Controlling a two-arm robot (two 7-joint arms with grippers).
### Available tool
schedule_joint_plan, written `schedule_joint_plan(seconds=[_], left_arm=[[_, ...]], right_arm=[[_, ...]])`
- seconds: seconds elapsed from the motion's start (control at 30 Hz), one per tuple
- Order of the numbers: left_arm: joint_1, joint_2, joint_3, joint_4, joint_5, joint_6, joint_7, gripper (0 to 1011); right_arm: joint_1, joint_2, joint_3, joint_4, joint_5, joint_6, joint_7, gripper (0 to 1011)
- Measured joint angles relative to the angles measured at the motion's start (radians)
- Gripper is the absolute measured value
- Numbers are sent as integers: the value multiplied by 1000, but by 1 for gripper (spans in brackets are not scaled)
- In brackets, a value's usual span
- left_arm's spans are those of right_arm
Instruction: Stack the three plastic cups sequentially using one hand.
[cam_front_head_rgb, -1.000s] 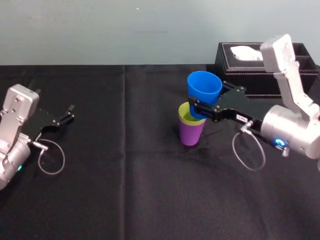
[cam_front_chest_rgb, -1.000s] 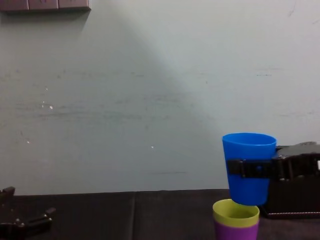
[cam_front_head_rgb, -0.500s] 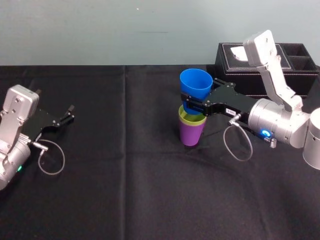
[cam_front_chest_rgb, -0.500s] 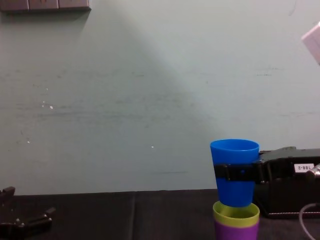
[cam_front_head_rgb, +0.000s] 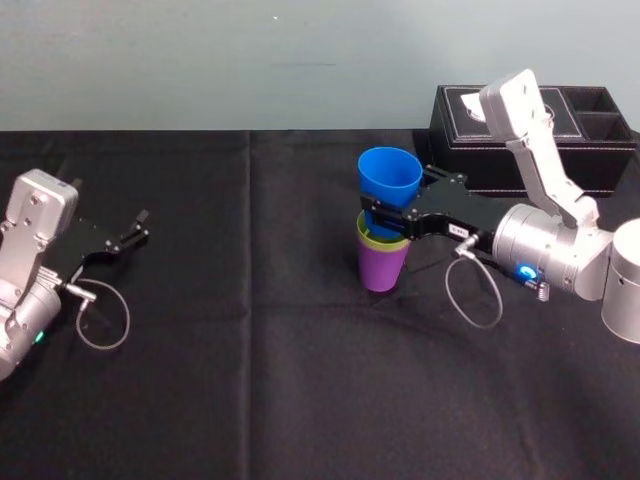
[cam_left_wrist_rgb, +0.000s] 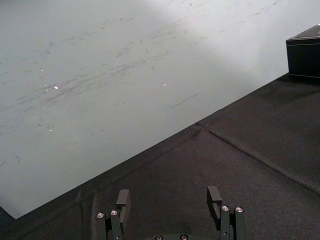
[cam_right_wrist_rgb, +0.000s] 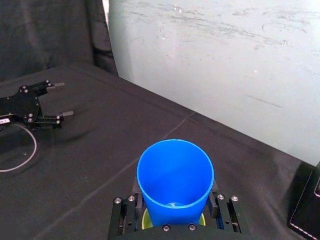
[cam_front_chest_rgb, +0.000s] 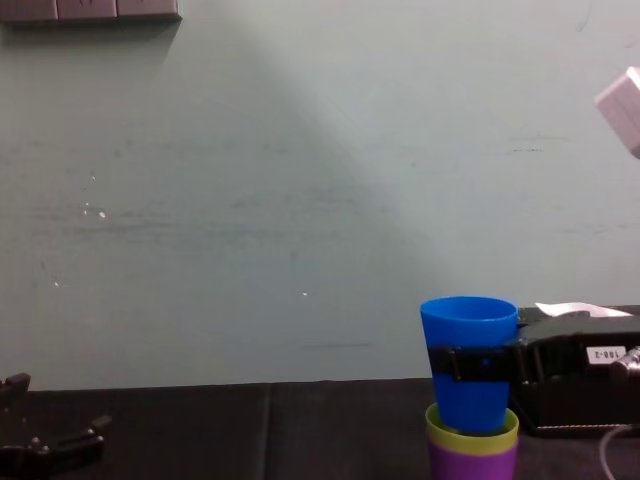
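Observation:
The lime green cup (cam_front_head_rgb: 383, 238) sits nested in the purple cup (cam_front_head_rgb: 383, 265) in the middle of the black table. The blue cup (cam_front_head_rgb: 388, 183) stands upright with its base just inside the green cup's (cam_front_chest_rgb: 472, 434) rim. My right gripper (cam_front_head_rgb: 383, 214) is shut on the blue cup (cam_front_chest_rgb: 469, 365), a finger on each side, reaching in from the right. From the right wrist the blue cup (cam_right_wrist_rgb: 174, 181) shows from above between my fingers (cam_right_wrist_rgb: 123, 212), with the green rim (cam_right_wrist_rgb: 146, 218) below it. My left gripper (cam_front_head_rgb: 135, 232) rests open at the far left, nothing between its fingers (cam_left_wrist_rgb: 123, 202).
A black tissue box (cam_front_head_rgb: 470, 140) stands at the back right behind my right arm. A grey cable loop (cam_front_head_rgb: 475, 290) hangs from the right wrist, another (cam_front_head_rgb: 100, 315) from the left. The black cloth (cam_front_head_rgb: 280, 380) covers the table.
My right gripper has carried the blue cup leftward and down; its base has gone from hovering beside and above the green cup to sitting inside the rim. The left arm has not moved.

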Motion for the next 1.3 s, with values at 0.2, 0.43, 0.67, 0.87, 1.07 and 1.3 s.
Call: schedule_joint_plan(seconds=[0.2, 0.43, 0.67, 0.87, 1.07, 1.3], left_arm=[[0, 0, 0, 0, 0, 0, 0, 1011], [0, 0, 0, 0, 0, 0, 0, 1011], [0, 0, 0, 0, 0, 0, 0, 1011], [0, 0, 0, 0, 0, 0, 0, 1011], [0, 0, 0, 0, 0, 0, 0, 1011], [0, 0, 0, 0, 0, 0, 0, 1011]], right_arm=[[-8, -1, 2, 11, -2, -6, 6, 723], [-15, -1, -1, 30, -8, -34, 24, 723], [-16, -3, -1, 36, -8, -42, 32, 722], [-16, -2, -1, 35, -8, -41, 31, 723], [-16, -2, -1, 34, -8, -40, 30, 853], [-16, -2, -1, 33, -7, -39, 29, 1003]])
